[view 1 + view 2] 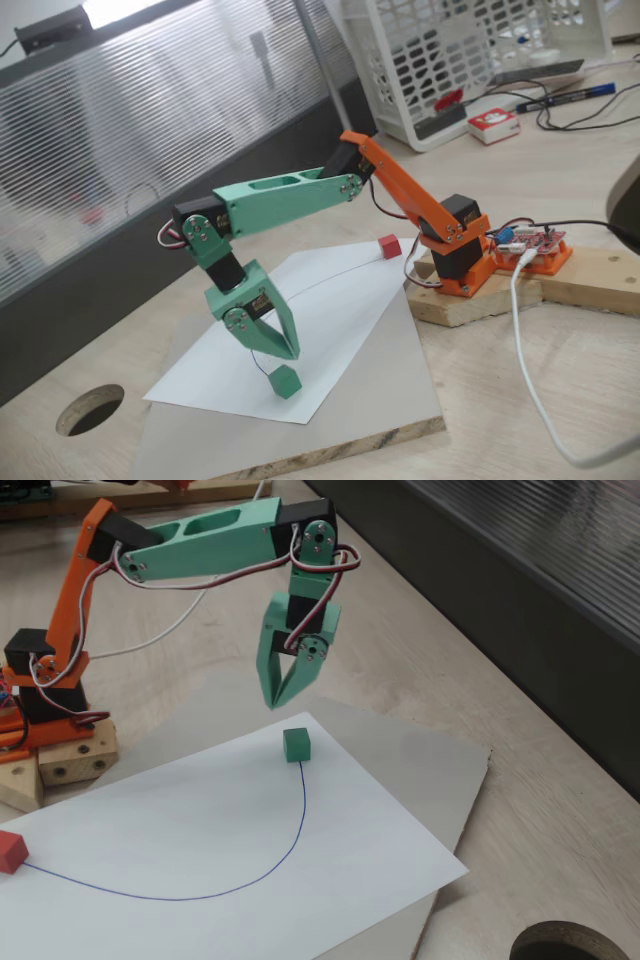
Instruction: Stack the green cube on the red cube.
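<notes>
The white sheet (200, 820) is carrying both cubes. The gripper (275, 702) is hovering over the green cube (296, 745), jaws nearly together, nothing pinched. The red cube (11, 851) is sitting far off at the other end of the drawn curve. Reaching step: jaws need spreading, then lowering.

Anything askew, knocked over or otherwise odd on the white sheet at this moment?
Nothing stands out. The green cube sits flat on the white sheet at one end of the drawn curve, the red cube at the other. The gripper hangs above the green cube, jaws nearly closed, holding nothing.
</notes>
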You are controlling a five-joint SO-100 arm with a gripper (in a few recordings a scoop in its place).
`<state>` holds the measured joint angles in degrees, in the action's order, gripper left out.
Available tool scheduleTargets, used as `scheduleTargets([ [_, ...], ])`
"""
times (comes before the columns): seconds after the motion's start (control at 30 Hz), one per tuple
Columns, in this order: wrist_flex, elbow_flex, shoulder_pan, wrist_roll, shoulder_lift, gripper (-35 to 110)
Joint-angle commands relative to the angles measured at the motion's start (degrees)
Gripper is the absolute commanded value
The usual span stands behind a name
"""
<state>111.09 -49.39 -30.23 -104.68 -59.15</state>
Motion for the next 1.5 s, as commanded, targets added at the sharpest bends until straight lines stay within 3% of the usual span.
scheduleTargets([
  [0.0, -4.6, 1.9, 1.5, -0.4, -0.3, 0],
  [0.17, -8.4, 1.9, 3.6, 0.0, -0.3, 0],
  [1.47, -7.8, 1.3, 4.1, 0.1, -0.3, 0],
])
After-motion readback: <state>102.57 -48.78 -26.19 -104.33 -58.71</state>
